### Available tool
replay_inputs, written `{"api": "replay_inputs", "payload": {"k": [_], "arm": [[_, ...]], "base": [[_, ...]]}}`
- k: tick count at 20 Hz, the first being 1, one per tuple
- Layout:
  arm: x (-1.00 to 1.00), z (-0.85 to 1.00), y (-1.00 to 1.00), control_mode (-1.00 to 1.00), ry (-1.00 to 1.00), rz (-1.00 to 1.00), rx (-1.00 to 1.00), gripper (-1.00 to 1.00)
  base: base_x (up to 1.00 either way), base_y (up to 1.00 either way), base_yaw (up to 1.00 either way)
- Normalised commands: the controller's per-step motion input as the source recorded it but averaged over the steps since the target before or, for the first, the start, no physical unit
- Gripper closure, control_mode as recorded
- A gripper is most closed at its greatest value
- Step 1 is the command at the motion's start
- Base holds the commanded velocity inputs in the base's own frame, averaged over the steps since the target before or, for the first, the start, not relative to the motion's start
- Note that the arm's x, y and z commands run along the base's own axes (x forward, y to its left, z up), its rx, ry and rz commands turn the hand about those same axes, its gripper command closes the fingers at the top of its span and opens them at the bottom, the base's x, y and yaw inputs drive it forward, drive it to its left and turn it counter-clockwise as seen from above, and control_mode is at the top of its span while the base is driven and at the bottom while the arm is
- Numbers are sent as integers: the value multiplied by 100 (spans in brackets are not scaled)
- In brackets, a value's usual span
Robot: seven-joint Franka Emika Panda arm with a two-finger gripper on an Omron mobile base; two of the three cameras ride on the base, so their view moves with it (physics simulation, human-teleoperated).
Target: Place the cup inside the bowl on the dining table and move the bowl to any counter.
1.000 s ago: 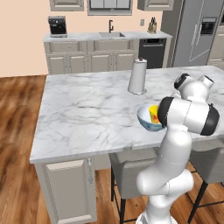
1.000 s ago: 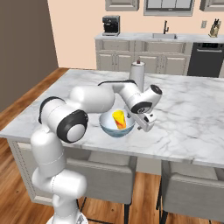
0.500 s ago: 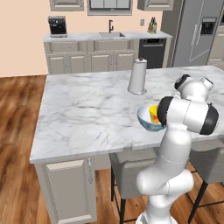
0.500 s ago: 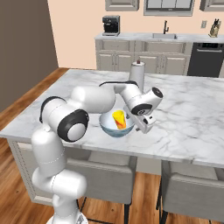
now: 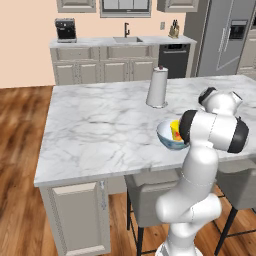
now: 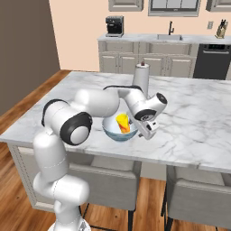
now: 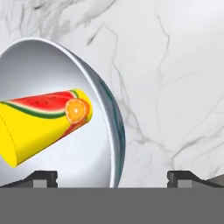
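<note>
The yellow cup point(image 7: 39, 124), with its watermelon and orange print, lies on its side inside the bowl point(image 7: 65, 65). The bowl point(image 6: 118, 133) stands near the front edge of the marble dining table point(image 6: 194, 122), holding the cup point(image 6: 123, 123). My gripper point(image 7: 113, 178) is open, one fingertip inside the bowl and the other outside, straddling its right rim. From the right base view the gripper point(image 6: 148, 128) hangs at the bowl's right side. The arm's elbow covers part of the bowl point(image 5: 169, 137) and cup point(image 5: 175, 130) in the left base view.
A tall white paper-towel roll point(image 5: 157, 87) stands on the table behind the bowl. The wall counter point(image 5: 115, 42) with sink and coffee machine runs along the back. Grey stools point(image 6: 198, 198) stand under the table's front edge.
The hand has sunk slightly toward the bowl's rim. Bowl and cup have not moved.
</note>
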Motion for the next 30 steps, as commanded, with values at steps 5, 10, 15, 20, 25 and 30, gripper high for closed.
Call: {"api": "replay_inputs", "payload": {"k": [5, 10, 15, 20, 25, 30], "arm": [[0, -24, 9, -100, 0, 0, 0, -100], [0, -3, 10, -100, 0, 0, 0, -100], [14, -3, 6, -100, 1, 0, 0, -100], [24, -17, 0, -100, 1, 0, 0, -100], [9, -17, 0, -100, 2, 0, 0, -100], [0, 0, 0, -100, 0, 0, 0, -100]], "base": [[0, 0, 0], [0, 0, 0], [0, 0, 0], [0, 0, 0], [0, 0, 0], [0, 0, 0]]}}
